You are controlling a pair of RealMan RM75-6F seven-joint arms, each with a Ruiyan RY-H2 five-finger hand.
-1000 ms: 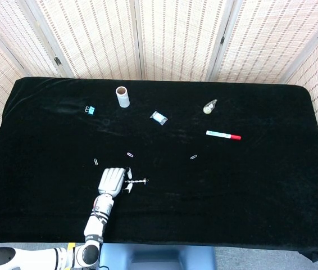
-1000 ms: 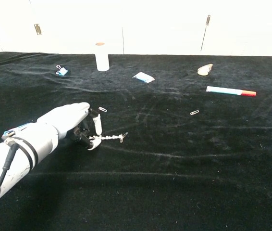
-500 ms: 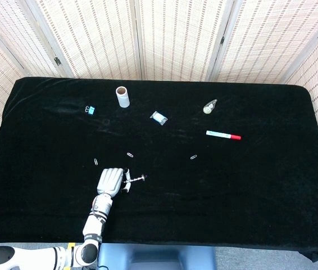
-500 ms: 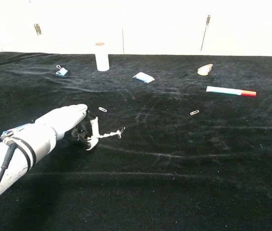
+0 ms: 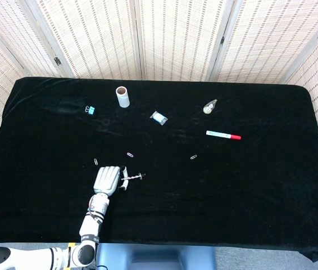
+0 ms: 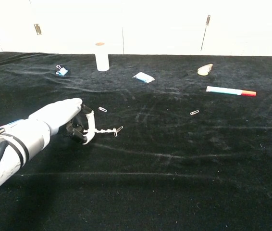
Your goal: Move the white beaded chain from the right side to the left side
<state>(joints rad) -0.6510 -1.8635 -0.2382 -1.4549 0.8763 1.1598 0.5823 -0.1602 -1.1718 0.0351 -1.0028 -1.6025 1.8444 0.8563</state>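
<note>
Since a second ago the left hand (image 6: pixel 71 126) has drawn leftward and a little farther, dragging the white beaded chain (image 6: pixel 105 130) with it; its fingers (image 6: pixel 89 126) are curled in and pinch the chain's left end, while the rest trails right along the black surface (image 5: pixel 249 185), left of centre and about midway between the front and back edges. The risk, as I judge it, is that so slight a pinch slips, or the trailing clasp end snags in the cloth's pile and pulls free, or sweeps the paper clip (image 6: pixel 102 109) just beyond. No writing is legible: the marker (image 5: pixel 223 135) is too small.
</note>
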